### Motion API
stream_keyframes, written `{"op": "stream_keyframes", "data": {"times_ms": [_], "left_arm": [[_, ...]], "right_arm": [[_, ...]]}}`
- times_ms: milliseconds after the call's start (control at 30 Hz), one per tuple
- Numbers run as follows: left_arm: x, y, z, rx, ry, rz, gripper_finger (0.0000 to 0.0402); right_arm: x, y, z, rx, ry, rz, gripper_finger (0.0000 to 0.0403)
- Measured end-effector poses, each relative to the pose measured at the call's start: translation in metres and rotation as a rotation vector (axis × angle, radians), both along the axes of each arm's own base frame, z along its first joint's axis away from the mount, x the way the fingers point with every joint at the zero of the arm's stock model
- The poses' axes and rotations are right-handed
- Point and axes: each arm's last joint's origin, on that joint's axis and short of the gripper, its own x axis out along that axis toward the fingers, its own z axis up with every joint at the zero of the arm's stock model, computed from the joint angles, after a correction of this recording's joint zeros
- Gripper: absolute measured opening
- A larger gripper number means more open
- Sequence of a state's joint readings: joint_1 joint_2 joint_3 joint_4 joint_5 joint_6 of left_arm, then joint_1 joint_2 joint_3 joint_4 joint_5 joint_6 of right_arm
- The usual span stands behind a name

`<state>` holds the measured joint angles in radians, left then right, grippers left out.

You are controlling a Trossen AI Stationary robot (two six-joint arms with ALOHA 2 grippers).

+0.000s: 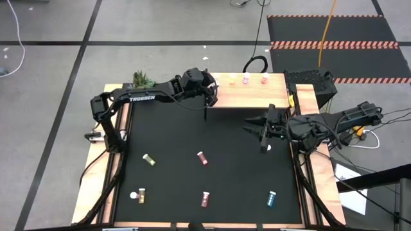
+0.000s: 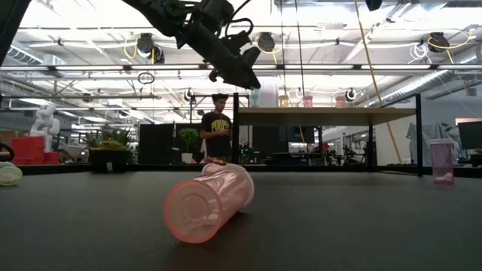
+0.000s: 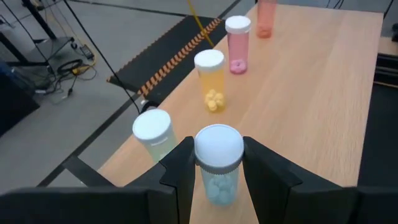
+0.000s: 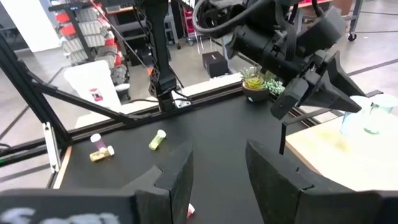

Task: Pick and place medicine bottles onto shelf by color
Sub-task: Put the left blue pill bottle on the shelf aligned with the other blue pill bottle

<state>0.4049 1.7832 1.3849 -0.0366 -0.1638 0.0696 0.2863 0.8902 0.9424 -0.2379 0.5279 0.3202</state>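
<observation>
Above the shelf point(image 3: 323, 81), the left gripper point(image 3: 217, 163) clasps a teal bottle point(image 3: 218, 163), apparently mid-placement; next, release it upright beside the white-capped pale bottle point(image 3: 153, 132).

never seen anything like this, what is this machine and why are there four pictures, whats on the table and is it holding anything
It is a robot with two dark arms at a black table, each ending in a two-finger gripper. All four pictures show the same moment: one from overhead, one level with the tabletop, and one from a camera on each wrist.

The pale wooden shelf stands at the table's far edge. The left gripper is over its end, fingers shut on a teal bottle with a white cap. Other bottles stand in a row along the shelf, among them a yellow bottle and a pink bottle.

The right gripper hangs open above the table's right side, holding nothing.

More bottles lie scattered on the table, such as a dark red bottle. A potted plant sits at the far left corner.
</observation>
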Motion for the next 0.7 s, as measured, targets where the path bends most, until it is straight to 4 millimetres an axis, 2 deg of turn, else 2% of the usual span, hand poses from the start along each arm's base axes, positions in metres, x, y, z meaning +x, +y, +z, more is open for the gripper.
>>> {"op": "stream_keyframes", "data": {"times_ms": [700], "left_arm": [[0.0005,0.0056,-0.0044,-0.057,-0.034,0.025,0.0149]], "right_arm": [[-0.0005,-0.0001,-0.0019,0.027,0.012,-0.008,0.0139]]}}
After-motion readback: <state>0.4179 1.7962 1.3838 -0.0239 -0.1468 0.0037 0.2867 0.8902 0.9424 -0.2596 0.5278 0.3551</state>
